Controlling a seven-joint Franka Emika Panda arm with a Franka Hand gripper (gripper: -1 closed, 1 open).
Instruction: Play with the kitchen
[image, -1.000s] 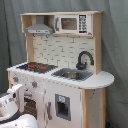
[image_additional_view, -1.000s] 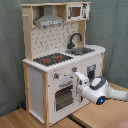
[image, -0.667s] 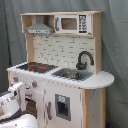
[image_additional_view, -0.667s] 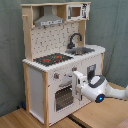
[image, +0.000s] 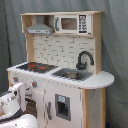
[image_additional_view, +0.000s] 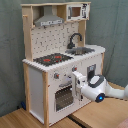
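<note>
Kitchen (image_additional_view: 60, 70) stands upright on the wooden floor (image_additional_view: 30, 119) with the gripper (image_additional_view: 78, 84) pressed up against its front by the oven door (image_additional_view: 64, 95), fingers' state unreadable, so a hard push could jam the door or tip the unit.

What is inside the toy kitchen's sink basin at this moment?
In both exterior views the sink of the kitchen looks empty, with only its metal bowl showing under the black faucet. The near rim hides part of the bowl's floor, so a small item could be missed.
</note>
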